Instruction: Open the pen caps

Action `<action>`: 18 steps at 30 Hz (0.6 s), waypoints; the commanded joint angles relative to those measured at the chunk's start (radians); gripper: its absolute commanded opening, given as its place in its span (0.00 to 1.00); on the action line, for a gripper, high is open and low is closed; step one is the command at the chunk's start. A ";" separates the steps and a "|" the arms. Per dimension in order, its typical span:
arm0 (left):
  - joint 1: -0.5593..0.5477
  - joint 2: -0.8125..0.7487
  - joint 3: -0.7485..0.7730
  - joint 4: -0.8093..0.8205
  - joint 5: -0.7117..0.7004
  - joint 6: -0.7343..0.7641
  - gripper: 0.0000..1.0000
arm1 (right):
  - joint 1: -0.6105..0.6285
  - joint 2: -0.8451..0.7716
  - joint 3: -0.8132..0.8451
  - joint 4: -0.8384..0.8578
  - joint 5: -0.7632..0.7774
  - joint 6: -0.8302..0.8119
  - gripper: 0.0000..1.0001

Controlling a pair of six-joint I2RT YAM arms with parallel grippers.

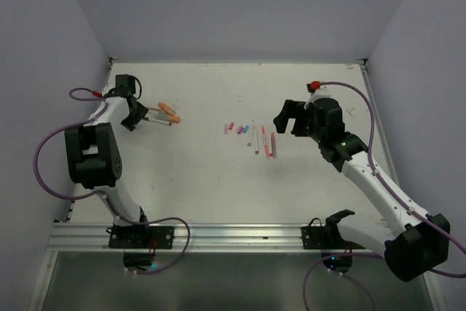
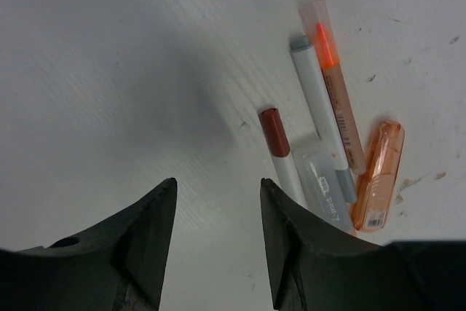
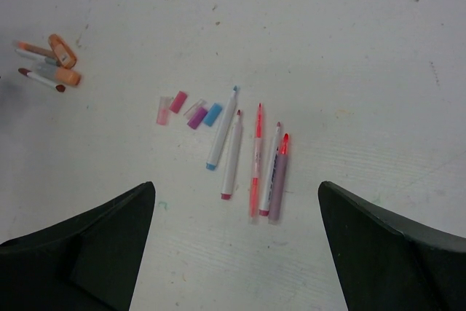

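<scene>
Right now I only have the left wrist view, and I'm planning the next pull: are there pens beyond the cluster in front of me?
Observer: Yes, a row of five pens lies near the middle of the table.
Operator: Any caps off over there?
Observer: Five loose caps lie just left of that row: two pink, one purple, one blue, one clear.
Operator: And the other arm?
Observer: The right pincer hangs open to the right of that row, holding nothing.
</scene>
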State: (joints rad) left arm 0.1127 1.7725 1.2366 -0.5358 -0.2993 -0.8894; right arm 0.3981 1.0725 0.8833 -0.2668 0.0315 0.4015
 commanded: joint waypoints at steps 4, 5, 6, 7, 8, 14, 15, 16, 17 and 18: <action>0.010 0.111 0.116 0.028 0.032 -0.051 0.50 | -0.001 -0.002 -0.017 0.051 -0.027 0.000 0.98; 0.010 0.117 0.119 0.034 0.037 -0.052 0.49 | -0.001 0.000 -0.017 0.051 -0.027 -0.001 0.98; 0.013 0.122 0.124 0.043 0.042 -0.052 0.49 | -0.002 0.000 -0.018 0.049 -0.027 -0.003 0.98; 0.012 0.130 0.127 0.046 0.043 -0.055 0.49 | -0.002 0.000 -0.021 0.049 -0.027 -0.003 0.98; 0.012 0.134 0.127 0.051 0.043 -0.060 0.49 | -0.001 0.001 -0.023 0.051 -0.025 -0.004 0.98; 0.019 0.205 0.175 0.033 0.049 -0.060 0.48 | -0.002 0.004 -0.024 0.047 -0.025 -0.015 0.98; 0.019 0.214 0.188 0.024 0.049 -0.060 0.48 | -0.002 0.009 -0.026 0.049 -0.027 -0.016 0.98; 0.019 0.225 0.193 0.022 0.046 -0.060 0.48 | -0.001 0.012 -0.027 0.049 -0.025 -0.015 0.98; 0.019 0.231 0.196 0.022 0.045 -0.059 0.48 | -0.001 0.015 -0.029 0.049 -0.025 -0.018 0.98; 0.019 0.240 0.202 0.017 0.042 -0.057 0.48 | -0.002 0.020 -0.029 0.047 -0.027 -0.018 0.98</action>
State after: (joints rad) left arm 0.1234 1.9888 1.3937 -0.5213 -0.2466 -0.9253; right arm 0.3981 1.0805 0.8593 -0.2596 0.0090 0.3992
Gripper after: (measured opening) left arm 0.481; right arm 0.981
